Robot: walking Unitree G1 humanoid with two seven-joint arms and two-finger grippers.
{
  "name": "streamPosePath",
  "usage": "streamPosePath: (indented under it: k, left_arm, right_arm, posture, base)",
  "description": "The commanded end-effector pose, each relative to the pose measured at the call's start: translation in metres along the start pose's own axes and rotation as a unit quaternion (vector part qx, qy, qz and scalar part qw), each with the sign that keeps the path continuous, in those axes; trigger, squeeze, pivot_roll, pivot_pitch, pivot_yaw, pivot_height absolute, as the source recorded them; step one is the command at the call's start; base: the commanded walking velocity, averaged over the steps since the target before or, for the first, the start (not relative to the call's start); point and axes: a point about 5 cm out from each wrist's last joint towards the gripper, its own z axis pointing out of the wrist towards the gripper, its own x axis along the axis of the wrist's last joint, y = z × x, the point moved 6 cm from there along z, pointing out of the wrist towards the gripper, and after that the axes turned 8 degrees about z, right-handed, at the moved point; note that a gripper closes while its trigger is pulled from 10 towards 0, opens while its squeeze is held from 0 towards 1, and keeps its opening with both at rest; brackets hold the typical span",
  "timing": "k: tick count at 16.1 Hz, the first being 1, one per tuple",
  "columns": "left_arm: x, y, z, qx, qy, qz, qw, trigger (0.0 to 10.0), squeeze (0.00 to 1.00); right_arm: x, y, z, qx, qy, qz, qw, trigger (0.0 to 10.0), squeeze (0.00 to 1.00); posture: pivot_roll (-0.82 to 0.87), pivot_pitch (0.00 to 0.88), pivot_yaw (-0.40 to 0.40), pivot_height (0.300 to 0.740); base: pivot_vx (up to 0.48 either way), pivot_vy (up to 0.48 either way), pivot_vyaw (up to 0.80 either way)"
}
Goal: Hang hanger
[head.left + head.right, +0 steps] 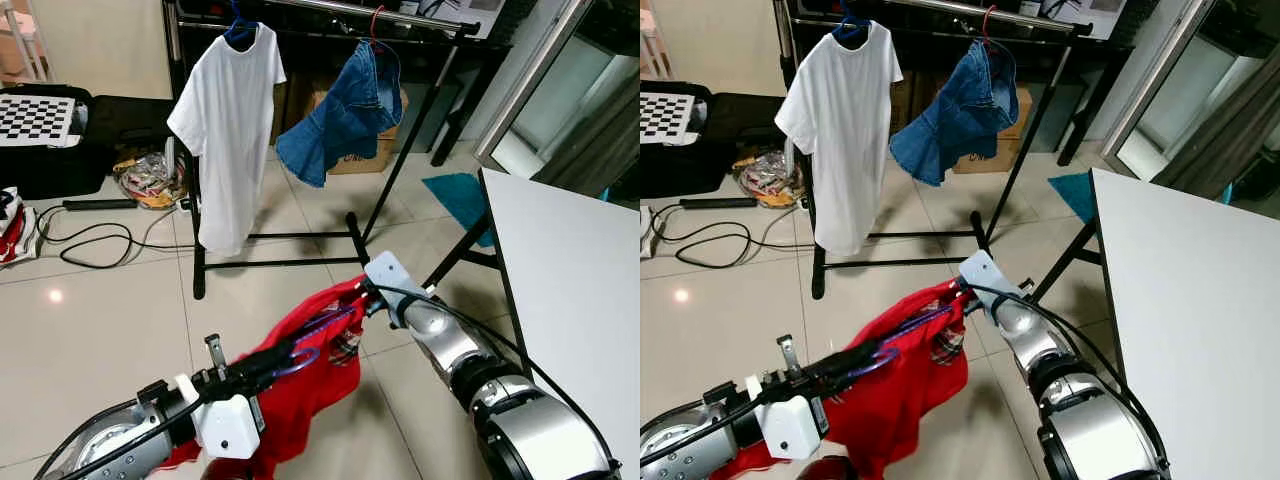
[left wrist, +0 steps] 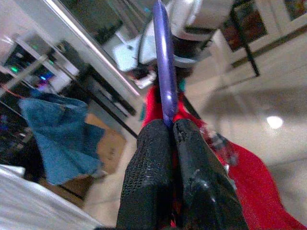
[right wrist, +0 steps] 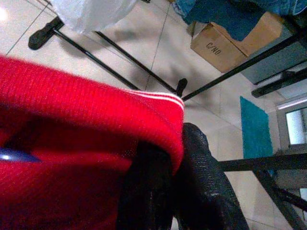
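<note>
A red garment (image 1: 300,400) on a purple hanger (image 1: 320,325) hangs between my two arms, low over the floor. My left gripper (image 1: 285,360) is shut on the hanger's purple bar (image 2: 165,72). My right gripper (image 1: 352,297) is shut on the garment's white-striped edge (image 3: 158,98), with one black finger (image 3: 204,182) beneath the cloth. The black clothes rack (image 1: 350,12) stands ahead across the tiles. On its rail hang a white T-shirt (image 1: 225,130) on a blue hanger and a denim piece (image 1: 340,115) on a red hanger.
A white table (image 1: 570,270) with black legs stands close on the right. A cardboard box (image 1: 370,155) sits behind the rack, and a teal mat (image 1: 455,195) lies to the right of it. Black cables (image 1: 90,240), bags and a checkerboard panel (image 1: 35,115) lie at the left.
</note>
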Motion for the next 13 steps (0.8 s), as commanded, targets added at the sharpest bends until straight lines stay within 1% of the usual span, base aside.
streamPosePath:
  k: [1, 2, 3, 4, 5, 6, 7, 8, 10, 11, 12, 13]
  left_arm:
    - [0.010, -0.013, -0.001, 0.033, 0.023, 0.023, 0.999, 10.0, 0.00]
    - [0.001, -0.016, -0.007, 0.053, 0.007, 0.024, 0.998, 10.0, 0.00]
    - [-0.001, -0.017, -0.008, 0.061, 0.003, 0.016, 0.998, 10.0, 0.00]
    - [-0.009, -0.029, -0.014, 0.104, -0.010, -0.018, 0.994, 10.0, 0.00]
    - [-0.015, -0.041, -0.019, 0.137, -0.020, -0.029, 0.990, 10.0, 0.00]
    - [-0.018, -0.053, -0.023, 0.162, -0.024, -0.029, 0.986, 10.0, 0.00]
    - [-0.018, -0.060, -0.025, 0.179, -0.023, -0.030, 0.983, 10.0, 0.00]
    - [-0.014, -0.072, -0.026, 0.197, -0.015, -0.023, 0.980, 10.0, 0.00]
    - [-0.004, -0.078, -0.022, 0.199, 0.002, -0.014, 0.980, 10.0, 0.00]
    - [-0.003, -0.078, -0.021, 0.199, 0.005, -0.015, 0.980, 10.0, 0.00]
    - [-0.003, -0.078, -0.020, 0.199, 0.005, -0.016, 0.980, 10.0, 0.00]
    - [-0.005, -0.077, -0.019, 0.201, 0.003, -0.029, 0.979, 10.0, 0.00]
  right_arm:
    - [-0.018, 0.018, -0.005, -0.021, -0.024, 0.006, 0.999, 10.0, 0.00]
    - [-0.018, 0.019, -0.006, -0.014, -0.017, 0.032, 0.999, 10.0, 0.00]
    - [-0.018, 0.019, -0.006, -0.013, -0.016, 0.038, 0.999, 10.0, 0.00]
    - [-0.022, 0.022, -0.008, -0.011, -0.016, 0.047, 0.999, 10.0, 0.00]
    - [-0.028, 0.026, -0.010, -0.014, -0.023, 0.050, 0.998, 10.0, 0.00]
    - [-0.037, 0.031, -0.013, -0.022, -0.034, 0.051, 0.998, 10.0, 0.00]
    - [-0.044, 0.034, -0.015, -0.027, -0.045, 0.054, 0.997, 10.0, 0.00]
    - [-0.056, 0.039, -0.019, -0.032, -0.063, 0.059, 0.996, 10.0, 0.00]
    - [-0.067, 0.046, -0.024, -0.044, -0.084, 0.056, 0.994, 10.0, 0.00]
    - [-0.068, 0.049, -0.024, -0.049, -0.085, 0.056, 0.994, 10.0, 0.00]
    - [-0.067, 0.050, -0.024, -0.049, -0.083, 0.058, 0.994, 10.0, 0.00]
    - [-0.058, 0.048, -0.022, -0.039, -0.065, 0.071, 0.995, 10.0, 0.00]
  posture:
    - [0.40, 0.107, -0.179, 0.740]
    - [0.40, 0.106, -0.178, 0.740]
    - [0.40, 0.105, -0.179, 0.740]
    - [0.39, 0.104, -0.181, 0.740]
    - [0.39, 0.104, -0.184, 0.740]
    - [0.39, 0.104, -0.188, 0.740]
    - [0.39, 0.104, -0.190, 0.740]
    - [0.39, 0.104, -0.193, 0.740]
    - [0.39, 0.103, -0.195, 0.740]
    - [0.39, 0.102, -0.194, 0.740]
    - [0.38, 0.101, -0.192, 0.740]
    - [0.38, 0.100, -0.192, 0.740]
  base:
    - [0.000, 0.000, 0.00]
    - [0.000, 0.000, 0.00]
    - [0.000, 0.000, 0.00]
    - [0.000, 0.000, 0.00]
    - [0.000, 0.000, 0.00]
    - [0.000, 0.000, 0.00]
    - [0.000, 0.000, 0.00]
    - [0.000, 0.000, 0.00]
    - [0.000, 0.000, 0.00]
    - [0.000, 0.000, 0.00]
    - [0.000, 0.000, 0.00]
    - [0.000, 0.000, 0.00]
